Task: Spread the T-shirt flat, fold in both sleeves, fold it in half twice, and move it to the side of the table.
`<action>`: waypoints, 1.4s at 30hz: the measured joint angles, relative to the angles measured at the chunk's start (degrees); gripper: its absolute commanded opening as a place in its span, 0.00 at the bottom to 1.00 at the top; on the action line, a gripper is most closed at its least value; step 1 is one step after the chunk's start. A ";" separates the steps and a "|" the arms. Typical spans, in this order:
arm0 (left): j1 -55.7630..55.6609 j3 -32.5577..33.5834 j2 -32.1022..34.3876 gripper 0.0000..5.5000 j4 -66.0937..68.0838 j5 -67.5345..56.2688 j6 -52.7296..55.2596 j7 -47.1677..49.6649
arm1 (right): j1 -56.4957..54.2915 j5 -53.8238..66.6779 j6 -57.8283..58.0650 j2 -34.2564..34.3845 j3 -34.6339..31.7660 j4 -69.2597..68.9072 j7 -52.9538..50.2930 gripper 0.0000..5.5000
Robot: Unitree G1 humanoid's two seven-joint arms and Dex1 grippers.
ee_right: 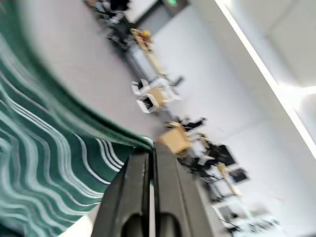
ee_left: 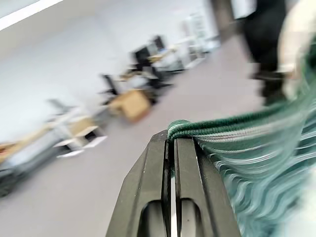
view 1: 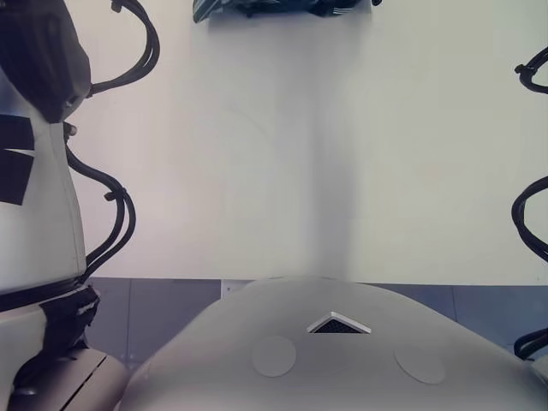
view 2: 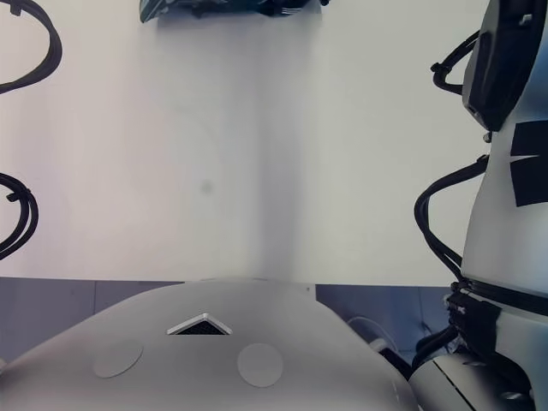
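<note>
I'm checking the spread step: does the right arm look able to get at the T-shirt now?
Likely yes: the jaws of the right gripper are already shut on an edge of the T-shirt, with nothing in the way.

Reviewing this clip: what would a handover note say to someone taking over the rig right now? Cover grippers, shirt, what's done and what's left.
Left gripper: shut on an edge of the green, white-striped cotton T-shirt.
Right gripper: shut on another edge of the T-shirt, with the cloth hanging from it.
A dark part of the T-shirt shows at the far end of the white table.
Done: the shirt is gripped by both grippers.
Left: spread it flat, fold in both sleeves, halve it twice, move it to the table's side.
</note>
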 measured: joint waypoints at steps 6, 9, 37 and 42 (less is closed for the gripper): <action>10.24 -4.00 9.64 0.00 -19.32 -17.26 17.05 -30.47 | 13.18 22.70 16.54 -9.81 0.14 -28.55 33.20 0.00; 21.63 -5.51 16.12 0.00 -34.23 -25.78 23.44 -34.02 | 24.08 31.03 25.20 -14.82 0.13 -42.39 37.32 0.00; 58.85 -13.38 20.52 0.03 -78.40 -28.13 34.27 -14.20 | 58.62 51.34 58.62 -10.47 -7.45 -86.02 6.79 0.00; 59.62 -24.44 18.36 0.00 -66.02 -7.27 17.22 -8.70 | 58.09 19.32 35.00 -2.59 12.97 -56.89 -7.19 0.00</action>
